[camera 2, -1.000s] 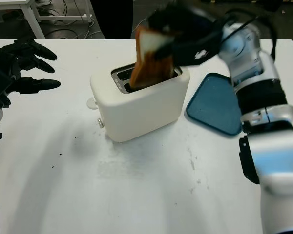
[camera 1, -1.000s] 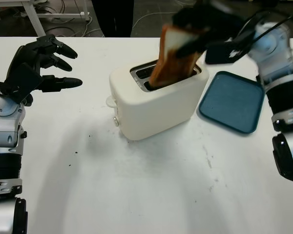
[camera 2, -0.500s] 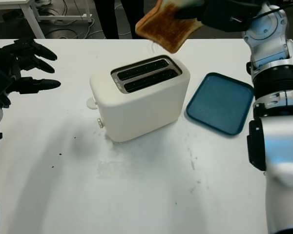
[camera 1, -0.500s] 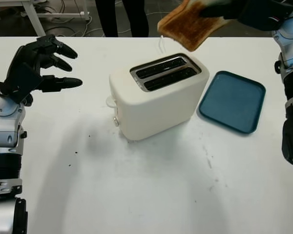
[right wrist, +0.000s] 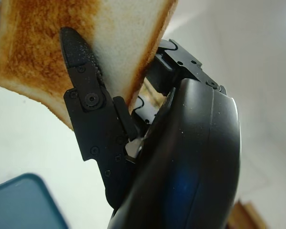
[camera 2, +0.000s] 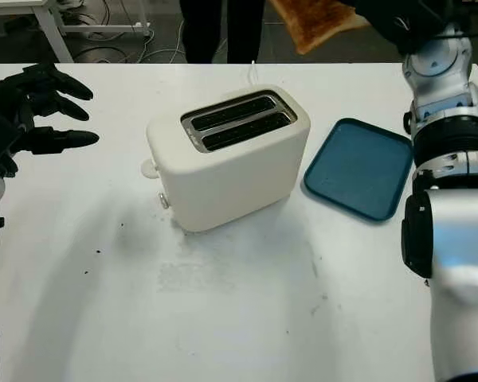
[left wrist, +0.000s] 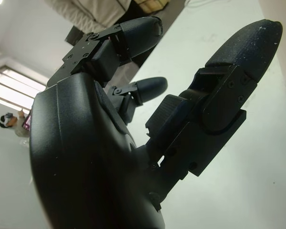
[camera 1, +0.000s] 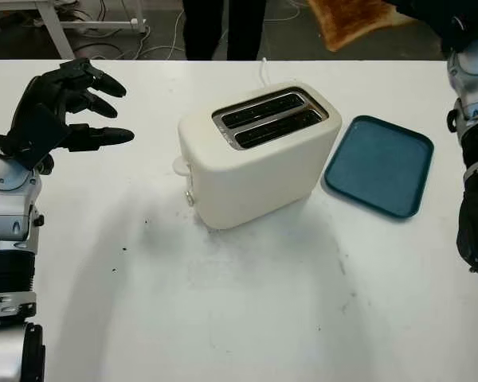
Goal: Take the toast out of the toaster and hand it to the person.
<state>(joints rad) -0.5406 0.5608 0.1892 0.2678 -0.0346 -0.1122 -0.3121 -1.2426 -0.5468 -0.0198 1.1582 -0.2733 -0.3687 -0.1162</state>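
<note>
Left hand (camera 1: 52,111) is hovering over the far-left part of the white table (camera 1: 247,310), holding nothing, well apart from everything else.

Toaster (camera 1: 255,155) is standing mid-table, both slots showing empty. Blue tray (camera 1: 378,165) is lying just beside it on its right, bare.

Toast (camera 1: 352,17) is hanging in the air beyond the toaster's far right corner, out past the far table edge, near where a person (camera 1: 223,28) is standing in dark trousers.

Right hand (right wrist: 109,138) is pinching the slice by one edge; one finger (right wrist: 78,62) is pressing on the browned face.

Handling judgement: the slice is looking light, stiff and dry, with a brittle crust that is likely to crumble under a hard squeeze. A light grip near the edge seems best, leaving most of the slice free for the person to take.
</note>
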